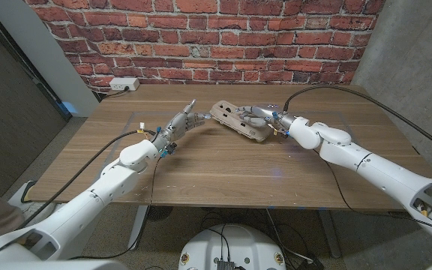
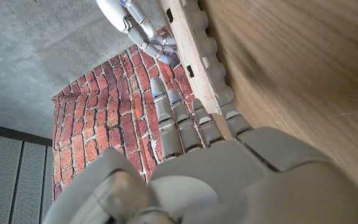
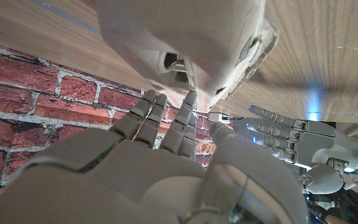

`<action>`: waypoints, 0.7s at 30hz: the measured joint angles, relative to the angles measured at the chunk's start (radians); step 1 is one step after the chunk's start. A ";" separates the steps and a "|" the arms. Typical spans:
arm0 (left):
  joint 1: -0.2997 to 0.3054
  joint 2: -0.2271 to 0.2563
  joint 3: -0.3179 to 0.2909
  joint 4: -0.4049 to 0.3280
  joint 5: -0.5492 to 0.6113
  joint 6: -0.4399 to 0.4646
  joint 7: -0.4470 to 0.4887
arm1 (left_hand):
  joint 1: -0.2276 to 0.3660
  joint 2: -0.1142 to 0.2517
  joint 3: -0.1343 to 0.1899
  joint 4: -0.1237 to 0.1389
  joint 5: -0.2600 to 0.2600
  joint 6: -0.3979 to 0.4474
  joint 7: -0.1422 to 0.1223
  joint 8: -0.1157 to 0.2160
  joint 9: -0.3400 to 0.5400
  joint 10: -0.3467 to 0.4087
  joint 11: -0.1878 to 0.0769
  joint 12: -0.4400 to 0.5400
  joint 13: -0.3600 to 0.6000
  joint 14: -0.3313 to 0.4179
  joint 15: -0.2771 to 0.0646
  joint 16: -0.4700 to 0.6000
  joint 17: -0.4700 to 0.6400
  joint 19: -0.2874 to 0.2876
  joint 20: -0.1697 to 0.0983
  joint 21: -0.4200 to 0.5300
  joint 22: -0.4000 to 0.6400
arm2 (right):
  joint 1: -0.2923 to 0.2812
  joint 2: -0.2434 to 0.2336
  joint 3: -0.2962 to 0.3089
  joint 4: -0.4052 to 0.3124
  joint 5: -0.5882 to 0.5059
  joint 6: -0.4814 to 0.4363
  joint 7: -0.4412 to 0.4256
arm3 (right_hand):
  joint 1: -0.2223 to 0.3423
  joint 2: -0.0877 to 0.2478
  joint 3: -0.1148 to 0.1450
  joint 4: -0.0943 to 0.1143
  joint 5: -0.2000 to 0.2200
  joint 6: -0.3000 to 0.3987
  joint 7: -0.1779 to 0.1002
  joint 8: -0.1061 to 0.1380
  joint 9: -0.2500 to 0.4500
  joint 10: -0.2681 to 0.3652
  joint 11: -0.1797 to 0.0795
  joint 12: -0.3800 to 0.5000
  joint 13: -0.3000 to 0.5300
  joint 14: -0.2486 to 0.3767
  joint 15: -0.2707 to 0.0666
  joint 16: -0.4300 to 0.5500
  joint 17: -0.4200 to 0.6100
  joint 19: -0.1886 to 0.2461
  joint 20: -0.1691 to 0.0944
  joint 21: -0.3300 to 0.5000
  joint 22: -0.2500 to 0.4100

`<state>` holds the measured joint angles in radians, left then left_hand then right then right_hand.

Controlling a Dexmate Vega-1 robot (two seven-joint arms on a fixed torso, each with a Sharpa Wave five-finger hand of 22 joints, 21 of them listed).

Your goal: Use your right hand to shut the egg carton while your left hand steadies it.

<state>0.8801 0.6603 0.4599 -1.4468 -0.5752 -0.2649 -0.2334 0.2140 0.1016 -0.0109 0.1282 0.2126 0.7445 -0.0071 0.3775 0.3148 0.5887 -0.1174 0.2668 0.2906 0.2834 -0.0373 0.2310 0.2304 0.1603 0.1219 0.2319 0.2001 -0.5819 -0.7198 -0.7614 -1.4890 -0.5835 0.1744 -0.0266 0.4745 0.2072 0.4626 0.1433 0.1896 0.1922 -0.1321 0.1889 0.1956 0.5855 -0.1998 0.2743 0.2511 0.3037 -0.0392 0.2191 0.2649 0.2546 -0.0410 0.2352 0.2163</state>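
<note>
The brown cardboard egg carton point(image 1: 237, 121) lies slantwise at the middle back of the table, its lid down over the tray; I cannot tell whether it is latched. My right hand point(image 1: 265, 116) reaches over the carton's right end with its fingers spread on the lid. My left hand point(image 1: 184, 121) stretches out with straight fingers that touch the carton's left end. The left wrist view has the carton point(image 2: 193, 57) beyond my left hand's fingertips point(image 2: 227, 112), with the right hand point(image 2: 140, 26) on its far side. In the right wrist view the lid point(image 3: 185, 43) looms over my right hand point(image 3: 166, 146), and my left hand point(image 3: 288, 134) shows beyond.
A white power strip point(image 1: 124, 84) lies at the table's back left corner by the brick wall point(image 1: 201, 37). Black cables point(image 1: 126, 136) trail across the table along both arms. Bare wooden table point(image 1: 223, 176) spreads in front of the carton.
</note>
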 measured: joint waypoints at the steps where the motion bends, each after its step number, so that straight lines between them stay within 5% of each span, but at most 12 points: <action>1: 0.000 0.002 -0.002 0.003 -0.002 -0.002 -0.003 | 0.000 0.000 0.000 0.000 0.000 0.000 0.000 0.000 0.003 0.000 0.000 0.000 0.000 -0.002 -0.002 0.000 0.000 0.000 0.000 0.000 0.000 | -0.002 -0.001 0.001 -0.004 -0.001 -0.008 -0.006 | 0.000 0.000 0.000 0.000 0.000 0.000 0.000 0.001 0.000 0.007 0.000 0.000 0.000 0.008 -0.001 0.005 0.002 0.000 0.000 0.003 0.000; 21: -0.002 -0.002 -0.019 0.008 -0.003 -0.011 0.019 | 0.000 0.000 -0.004 0.004 0.000 -0.045 -0.023 -0.009 0.008 -0.047 0.010 -0.016 0.014 -0.025 -0.004 0.000 0.005 -0.004 0.004 0.000 0.000 | -0.030 -0.007 0.058 0.005 0.033 0.029 -0.185 | -0.030 -0.044 -0.018 -0.026 -0.005 0.126 -0.007 0.045 0.000 0.058 0.019 0.034 0.000 0.094 -0.005 0.023 -0.010 0.045 0.012 0.026 0.000</action>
<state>0.8786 0.6582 0.4414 -1.4391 -0.5780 -0.2756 -0.2147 0.2141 0.1016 -0.0150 0.1325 0.2126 0.7000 -0.0303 0.3687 0.3230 0.5418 -0.1073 0.2510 0.3041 0.2585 -0.0410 0.2310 0.2350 0.1566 0.1254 0.2319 0.2001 -0.6120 -0.7264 -0.7038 -1.4843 -0.5508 0.2033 -0.2117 0.4443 0.1635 0.4443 0.1170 0.1849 0.3187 -0.1387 0.2336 0.1957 0.6435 -0.1809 0.3083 0.2510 0.3975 -0.0439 0.2418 0.2552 0.2997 -0.0286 0.2615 0.2162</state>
